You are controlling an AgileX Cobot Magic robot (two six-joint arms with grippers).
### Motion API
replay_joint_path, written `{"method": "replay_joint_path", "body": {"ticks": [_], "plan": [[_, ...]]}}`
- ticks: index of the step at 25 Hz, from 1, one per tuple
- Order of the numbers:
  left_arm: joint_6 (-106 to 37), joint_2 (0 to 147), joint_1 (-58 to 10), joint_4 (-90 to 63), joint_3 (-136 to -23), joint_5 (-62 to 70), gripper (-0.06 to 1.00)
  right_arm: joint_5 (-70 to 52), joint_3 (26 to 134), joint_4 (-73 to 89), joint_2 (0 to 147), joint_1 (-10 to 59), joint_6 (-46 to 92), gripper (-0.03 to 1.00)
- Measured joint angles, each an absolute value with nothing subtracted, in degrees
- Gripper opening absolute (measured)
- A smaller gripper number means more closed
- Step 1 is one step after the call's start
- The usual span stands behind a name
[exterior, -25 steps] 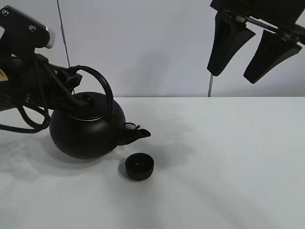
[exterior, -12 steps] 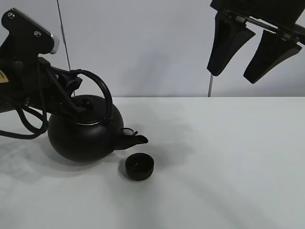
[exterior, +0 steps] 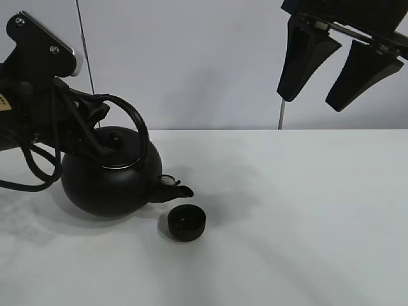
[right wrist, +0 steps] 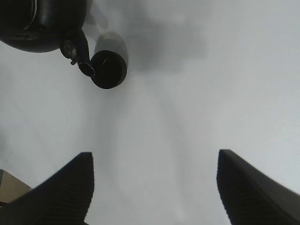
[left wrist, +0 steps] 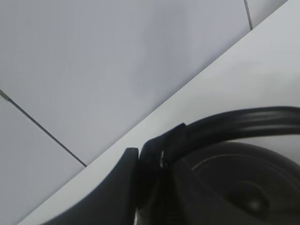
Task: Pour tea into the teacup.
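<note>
A big round black kettle (exterior: 108,182) with an arched handle (exterior: 131,118) is tilted, its spout (exterior: 177,189) pointing down just above and left of the small black teacup (exterior: 187,223) on the white table. My left gripper (exterior: 92,118) is shut on the kettle's handle, as the left wrist view (left wrist: 154,159) shows. My right gripper (exterior: 338,60) is open and empty, high above the table at the right. The right wrist view shows the spout (right wrist: 83,63) beside the teacup (right wrist: 109,65).
The white table (exterior: 299,210) stretches to the right of the cup. A grey wall (exterior: 210,57) stands behind it. Cables (exterior: 32,166) hang from the left arm.
The kettle has moved a little left and down, and its spout has dipped lower toward the teacup. The right gripper has not moved.
</note>
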State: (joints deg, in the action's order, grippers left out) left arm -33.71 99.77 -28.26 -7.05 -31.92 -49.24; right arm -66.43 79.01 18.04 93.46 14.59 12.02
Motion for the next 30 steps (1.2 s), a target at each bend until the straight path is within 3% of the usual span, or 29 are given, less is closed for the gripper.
{"method": "replay_joint_path", "body": {"ticks": [30], "plan": [[-39.81, 99.77, -28.26, -7.09, -31.92, -49.24, 0.12, -66.43, 79.01, 18.16, 93.46, 14.59, 12.02, 0.51]]}}
